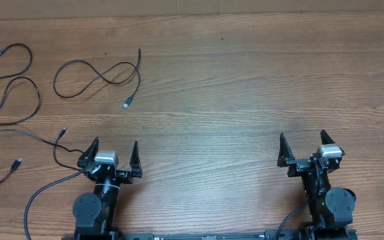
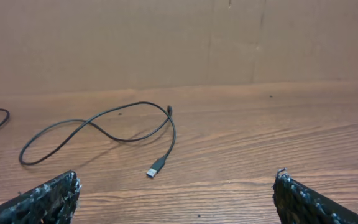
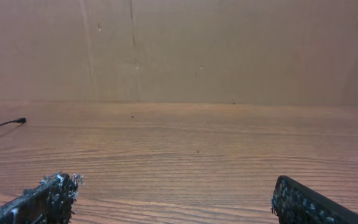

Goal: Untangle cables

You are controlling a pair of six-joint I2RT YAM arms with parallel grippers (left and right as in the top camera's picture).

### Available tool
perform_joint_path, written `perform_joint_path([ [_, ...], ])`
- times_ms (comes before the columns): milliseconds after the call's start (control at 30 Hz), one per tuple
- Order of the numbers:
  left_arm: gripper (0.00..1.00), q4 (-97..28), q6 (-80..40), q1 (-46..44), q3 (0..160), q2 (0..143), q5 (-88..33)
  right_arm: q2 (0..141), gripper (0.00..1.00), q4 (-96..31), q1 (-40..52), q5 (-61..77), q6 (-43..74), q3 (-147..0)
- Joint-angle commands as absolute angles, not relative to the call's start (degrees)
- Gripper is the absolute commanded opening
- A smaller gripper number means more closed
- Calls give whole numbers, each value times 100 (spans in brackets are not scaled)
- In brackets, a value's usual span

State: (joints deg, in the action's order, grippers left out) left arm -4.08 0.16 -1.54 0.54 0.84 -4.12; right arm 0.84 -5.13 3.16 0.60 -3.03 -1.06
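Three thin black cables lie apart on the left of the wooden table. One cable [image 1: 29,57] loops at the far left. A second cable [image 1: 139,80] curls in the middle left, its USB plug [image 2: 156,168] nearest my left gripper. The third cable [image 1: 9,131] trails along the lower left edge, one end just left of that gripper. My left gripper [image 1: 116,143] [image 2: 176,177] is open with bare wood between its fingers. My right gripper [image 1: 303,137] [image 3: 174,183] is open too, far from the cables, over bare table. A cable end [image 3: 17,121] shows at the left edge of the right wrist view.
A thicker black wire [image 1: 39,193] runs from the left gripper toward the table's front edge, close to the third cable. A brown cardboard wall [image 2: 166,43] stands along the far side of the table.
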Motion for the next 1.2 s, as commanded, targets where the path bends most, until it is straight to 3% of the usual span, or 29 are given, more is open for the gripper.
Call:
perform_joint_path([
  [0, 99, -438, 257, -222, 27, 19, -449, 16, 100, -478, 357, 8, -327, -45],
  [1167, 99, -419, -19, -217, 27, 25, -408, 16, 100, -478, 357, 8, -327, -45],
])
